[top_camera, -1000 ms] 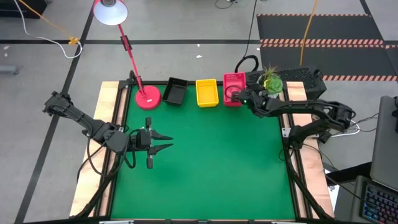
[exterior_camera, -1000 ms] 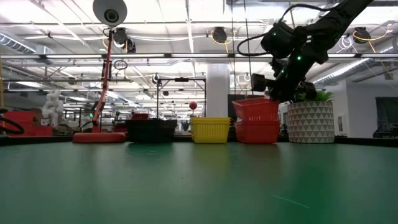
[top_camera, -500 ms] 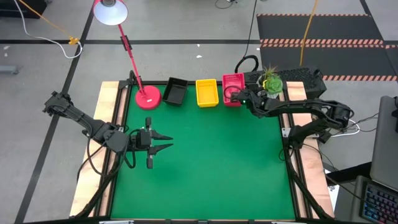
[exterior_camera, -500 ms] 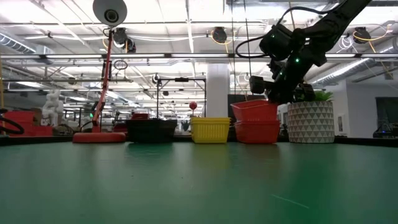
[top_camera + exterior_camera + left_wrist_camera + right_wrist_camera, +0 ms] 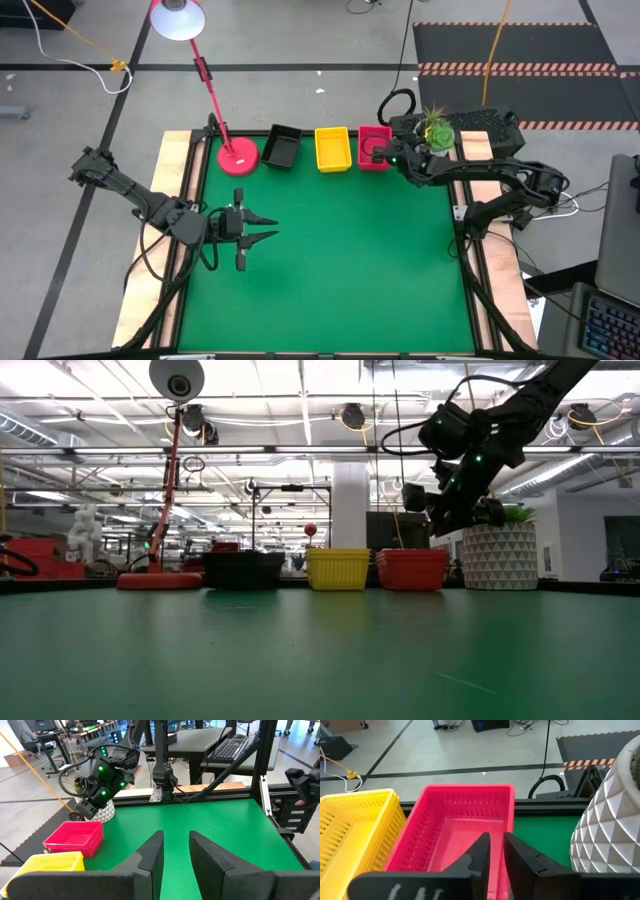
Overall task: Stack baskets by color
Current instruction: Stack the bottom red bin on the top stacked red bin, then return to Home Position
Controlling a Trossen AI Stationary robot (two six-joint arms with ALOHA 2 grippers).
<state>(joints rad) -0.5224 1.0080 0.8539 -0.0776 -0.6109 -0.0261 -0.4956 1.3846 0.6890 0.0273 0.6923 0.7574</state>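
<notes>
the green table (image 5: 330,270) is taking up the middle of the high view. the left arm is waiting over the table's left part, and the right arm is reaching in from the right edge to the far edge.

a red lamp (image 5: 238,155) is standing at the far left corner, its shade leaning out past the table. a white pot (image 5: 436,133) with a green plant is sitting at the far right, just beside the baskets.

three basket piles are sitting in a row along the far edge, between lamp and pot: the black basket (image 5: 282,146) next to the lamp base, the yellow basket (image 5: 332,148) in the middle, and the red basket (image 5: 374,147) nearest the pot. nested rims are showing on the yellow one in the right wrist view; how many are sitting in each pile i cannot tell.

the right gripper (image 5: 440,525) is hanging just above the red basket, clear of its rim in the low view, its fingers (image 5: 479,851) standing slightly apart with nothing between them.

the left gripper (image 5: 262,228) is pointing across the table, well apart from the baskets, its fingers (image 5: 152,851) spread and holding nothing.
</notes>
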